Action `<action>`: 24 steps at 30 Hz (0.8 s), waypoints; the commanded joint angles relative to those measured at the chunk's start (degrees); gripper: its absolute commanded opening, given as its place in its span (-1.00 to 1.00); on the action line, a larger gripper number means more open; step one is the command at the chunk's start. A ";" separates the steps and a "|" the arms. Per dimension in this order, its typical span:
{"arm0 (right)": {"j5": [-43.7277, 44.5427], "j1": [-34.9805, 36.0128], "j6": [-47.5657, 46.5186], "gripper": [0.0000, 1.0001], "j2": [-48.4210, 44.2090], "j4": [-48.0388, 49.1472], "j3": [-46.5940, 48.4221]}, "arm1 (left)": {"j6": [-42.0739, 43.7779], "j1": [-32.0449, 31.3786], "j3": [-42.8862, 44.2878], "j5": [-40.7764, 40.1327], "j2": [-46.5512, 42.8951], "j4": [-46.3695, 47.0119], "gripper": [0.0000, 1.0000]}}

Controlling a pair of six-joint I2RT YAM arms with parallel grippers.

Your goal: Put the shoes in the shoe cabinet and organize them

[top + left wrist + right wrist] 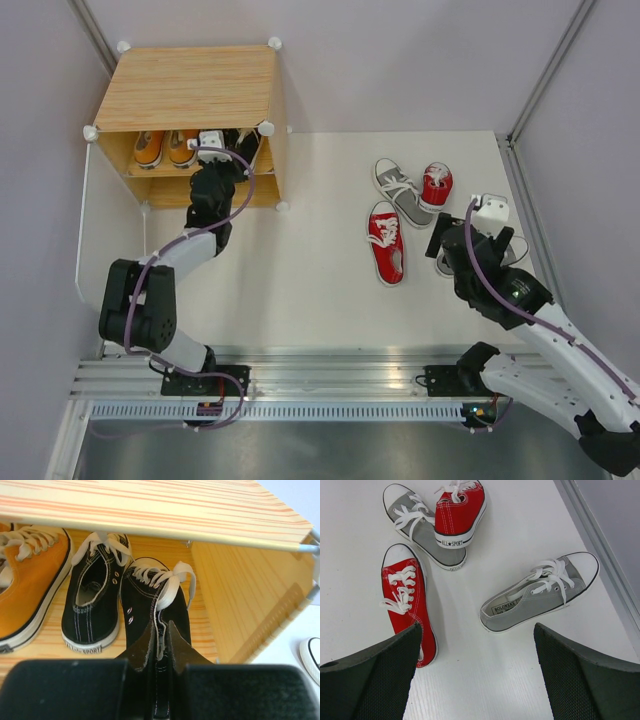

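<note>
The shoe cabinet (185,85) stands at the back left, its front open. Two orange shoes (165,148) sit on its inner shelf. My left gripper (228,158) reaches onto that shelf. In the left wrist view it (160,635) is shut on the heel of a black shoe (150,595), which lies beside the other black shoe (95,600) and an orange shoe (27,580). Two red shoes (386,242) (435,185) and a grey shoe (400,190) lie on the table at the right. My right gripper (477,645) is open and empty above a second grey shoe (540,600).
The cabinet's white door (82,235) hangs open at the left, seen at a slant. The cabinet's right wall (240,595) is close to the held shoe. A metal frame post and rail (525,195) border the table on the right. The lower compartment is mostly hidden.
</note>
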 commanded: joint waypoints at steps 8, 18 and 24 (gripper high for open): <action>3.99 -0.07 -1.25 0.92 2.16 1.41 2.44 | -0.09 2.55 7.01 4.73 8.51 11.85 -0.85; 4.87 -0.25 -0.99 0.92 3.13 1.06 2.62 | -0.80 2.81 11.06 5.34 14.31 12.56 -0.78; 4.96 -0.34 -0.64 0.92 2.87 0.79 2.36 | -0.89 2.81 10.18 5.44 14.49 11.77 -0.39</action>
